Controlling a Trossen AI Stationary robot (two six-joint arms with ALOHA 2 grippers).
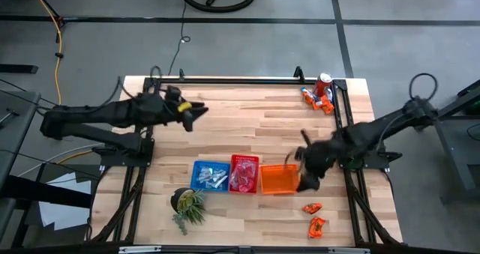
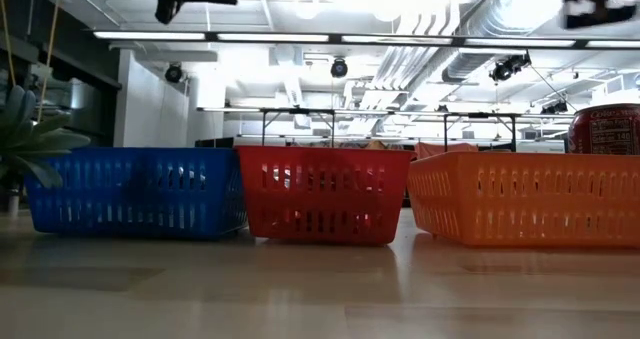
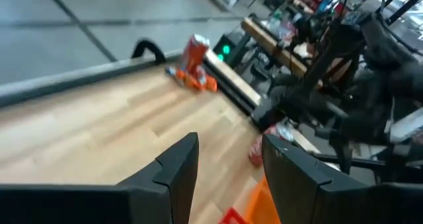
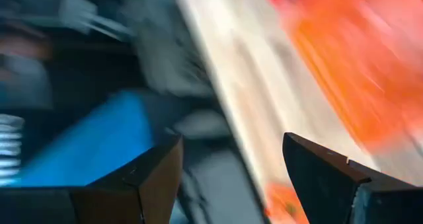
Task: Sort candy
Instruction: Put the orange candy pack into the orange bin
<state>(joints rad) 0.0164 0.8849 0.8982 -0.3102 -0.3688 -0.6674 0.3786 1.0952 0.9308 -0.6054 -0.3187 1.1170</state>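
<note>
Three small baskets stand in a row near the table's near edge: blue, red and orange. Blue/silver candy lies in the blue basket and pink/red candy in the red one. Two orange packets lie on the wood near the right corner. More candy is piled at the far right beside a red soda can. My right gripper hangs open at the orange basket's right end, holding nothing. My left gripper is open above the table's left half.
A small potted plant stands near the near edge, left of the blue basket. A black frame rail runs along the far edge, and the arms' mounts line both sides. Bare wood lies between the baskets and the far rail.
</note>
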